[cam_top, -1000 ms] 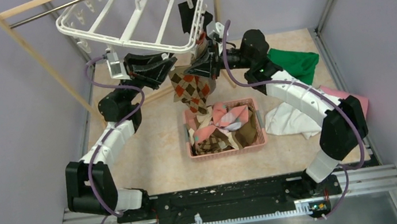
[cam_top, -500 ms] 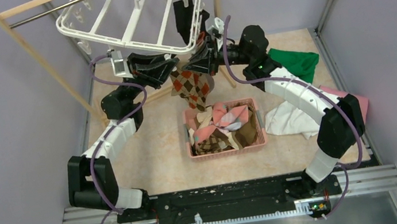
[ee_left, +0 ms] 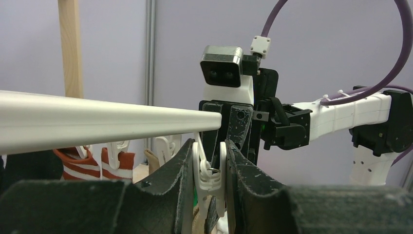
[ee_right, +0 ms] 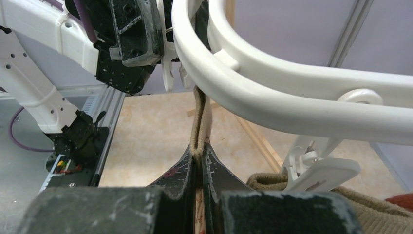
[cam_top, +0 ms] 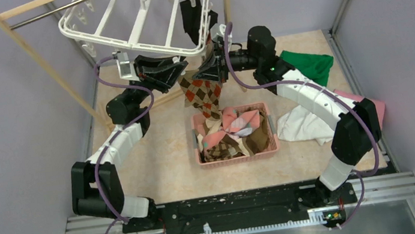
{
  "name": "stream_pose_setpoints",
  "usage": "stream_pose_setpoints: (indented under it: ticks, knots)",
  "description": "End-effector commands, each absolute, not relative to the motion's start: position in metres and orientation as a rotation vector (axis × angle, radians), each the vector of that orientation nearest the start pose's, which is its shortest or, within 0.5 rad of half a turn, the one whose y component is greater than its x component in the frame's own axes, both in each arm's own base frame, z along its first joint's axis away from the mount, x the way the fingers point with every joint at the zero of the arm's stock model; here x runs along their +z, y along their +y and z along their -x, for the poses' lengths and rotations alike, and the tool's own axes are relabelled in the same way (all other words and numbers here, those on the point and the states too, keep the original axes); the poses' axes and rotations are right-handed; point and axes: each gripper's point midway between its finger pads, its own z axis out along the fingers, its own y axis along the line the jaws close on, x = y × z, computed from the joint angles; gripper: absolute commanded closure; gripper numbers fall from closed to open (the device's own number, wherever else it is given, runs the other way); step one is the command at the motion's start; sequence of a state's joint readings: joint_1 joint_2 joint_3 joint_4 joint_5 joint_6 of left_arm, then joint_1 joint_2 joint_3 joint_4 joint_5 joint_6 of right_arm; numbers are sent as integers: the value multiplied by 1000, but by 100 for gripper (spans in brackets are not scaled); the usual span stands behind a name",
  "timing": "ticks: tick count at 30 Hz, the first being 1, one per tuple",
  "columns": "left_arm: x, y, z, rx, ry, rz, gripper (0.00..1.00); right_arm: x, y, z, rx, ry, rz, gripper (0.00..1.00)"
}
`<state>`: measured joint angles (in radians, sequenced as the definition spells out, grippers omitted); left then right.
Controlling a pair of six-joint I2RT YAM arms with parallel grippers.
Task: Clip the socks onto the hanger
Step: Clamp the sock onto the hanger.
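Though unclear from above, left gripper (ee_left: 209,152) squeezing a clip (ee_left: 208,178), right gripper (ee_right: 199,155) pinching the sock cuff (ee_right: 201,119).

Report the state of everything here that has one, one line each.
left claw, shut on a clip, squeezing it.
clip, pinched between the left claw's fingers.
right claw, shut on the argyle sock's edge.
argyle sock, dangling, edge raised to the hanger; whether it is clipped cannot be told.
hanger, suspended, tilted.
black sock, clipped to the hanger.
pink basket, full of socks.
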<state>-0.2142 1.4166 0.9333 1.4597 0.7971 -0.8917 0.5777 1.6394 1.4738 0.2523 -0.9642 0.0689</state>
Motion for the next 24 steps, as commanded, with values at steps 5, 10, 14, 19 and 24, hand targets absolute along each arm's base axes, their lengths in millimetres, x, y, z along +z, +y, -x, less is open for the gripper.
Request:
stream_pose_setpoints:
  ticks: [5, 10, 14, 19, 24]
  knots:
    - [465, -217, -280, -1225, 683, -674, 100, 397, 373, -301, 1173, 1062, 1204, 100]
    - [463, -218, -279, -1225, 685, -684, 100, 403, 374, -298, 1194, 1041, 1215, 100]
    - [463, -218, -278, -1228, 682, -687, 100, 404, 374, -295, 1205, 1030, 1221, 100]
    - [463, -219, -278, -1235, 681, -689, 100, 409, 374, -295, 1212, 1016, 1215, 100]
    - [463, -219, -277, -1237, 678, -692, 100, 415, 375, -294, 1222, 1001, 1207, 100]
